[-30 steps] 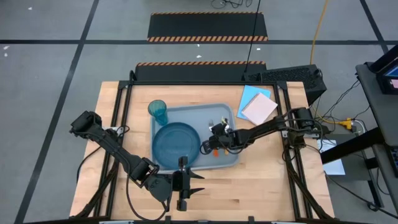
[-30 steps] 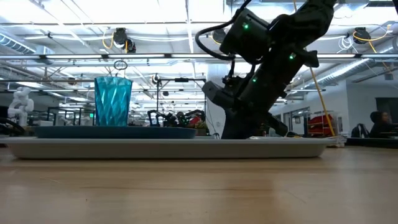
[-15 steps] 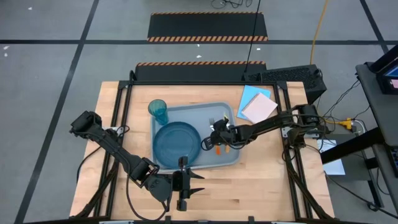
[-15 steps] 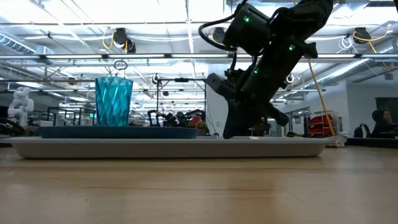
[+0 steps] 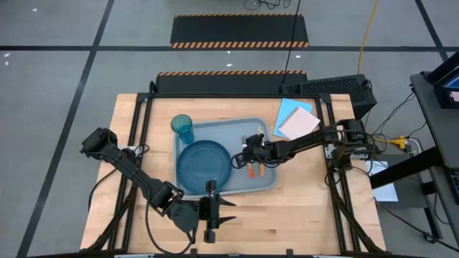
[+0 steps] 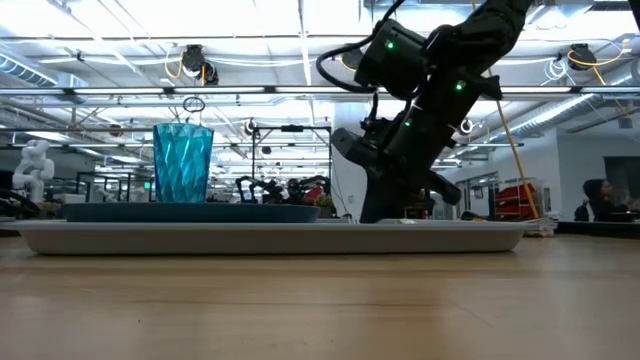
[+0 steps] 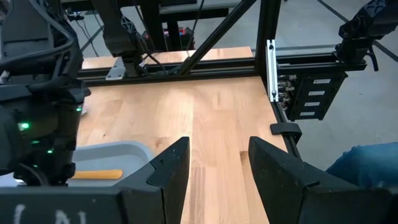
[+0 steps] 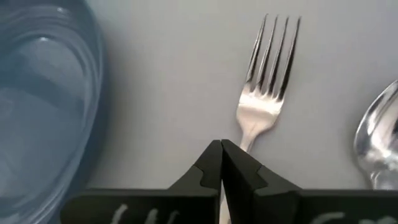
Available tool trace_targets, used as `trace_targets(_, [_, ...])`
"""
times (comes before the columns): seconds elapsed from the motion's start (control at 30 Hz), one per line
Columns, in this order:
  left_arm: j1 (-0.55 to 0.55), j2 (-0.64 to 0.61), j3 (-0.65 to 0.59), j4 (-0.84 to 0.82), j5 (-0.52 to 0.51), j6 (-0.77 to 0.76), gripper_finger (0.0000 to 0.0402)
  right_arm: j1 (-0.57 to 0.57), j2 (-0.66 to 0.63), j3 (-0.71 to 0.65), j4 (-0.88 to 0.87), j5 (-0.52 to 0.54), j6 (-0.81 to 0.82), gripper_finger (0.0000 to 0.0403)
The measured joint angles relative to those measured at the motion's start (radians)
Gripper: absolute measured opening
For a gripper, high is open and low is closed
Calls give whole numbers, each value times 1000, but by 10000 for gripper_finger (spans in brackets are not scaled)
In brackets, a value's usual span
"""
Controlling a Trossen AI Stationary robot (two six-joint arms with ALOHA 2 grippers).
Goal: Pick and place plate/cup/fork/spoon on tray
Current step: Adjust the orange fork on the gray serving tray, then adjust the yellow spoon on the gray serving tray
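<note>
The grey-blue tray [image 5: 267, 185] lies mid-table. On it rest the dark blue plate [image 5: 204, 166] and, at its far left corner, the upright teal cup [image 5: 182, 129]. The fork [image 8: 267, 81] and the spoon [image 8: 380, 146] lie flat side by side right of the plate, with their orange handles [image 5: 257, 171] toward the near edge. My right gripper [image 8: 221, 149] is shut, tips down over the fork's neck, and it also shows in the high view [image 5: 249, 152]. My left gripper [image 7: 217, 168] is open and empty near the table's front edge [image 5: 215, 212]. My right gripper comes slanting down from the table's right, and its shut fingertips [image 8: 239, 168] stand over the fork's neck [image 8: 247, 135], just behind the tines. The fingers hide the spot, so I cannot tell whether they touch it. The fork lies flat on the tray.
A light blue paper sheet with a pale notepad [image 5: 295, 120] lies at the table's far right corner. Black frame rails [image 5: 140, 136] run along the table's sides. A person shows in the room behind [image 6: 600, 195].
My right gripper has gone a little toward the table's far edge over the tray, baring the two orange handles behind it. The fork's tines have stayed where they were.
</note>
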Motion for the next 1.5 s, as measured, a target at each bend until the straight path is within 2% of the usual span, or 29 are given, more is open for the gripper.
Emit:
trace_targets(0.57, [0, 0, 0, 2, 0, 0, 170, -14, -8, 2, -47, -5, -6, 0])
trace_targets(0.8, [0, 0, 0, 1, 0, 4, 170, 20, -71, 1, -56, -10, -27, 0])
trace_targets(0.9, [0, 0, 0, 1, 0, 9, 170, 45, -126, 1, -120, -1, -23, 0])
trace_targets(1.03, [0, 0, 0, 4, 0, 9, 170, 56, -193, 1, -294, 50, 34, 0])
trace_targets(1.2, [0, 0, 0, 55, 0, 16, 170, 32, -219, 1, -448, 54, 65, 0])
trace_targets(1.5, [4, 0, 0, 51, 0, 18, 170, -50, -219, -82, -303, 70, -8, 0])
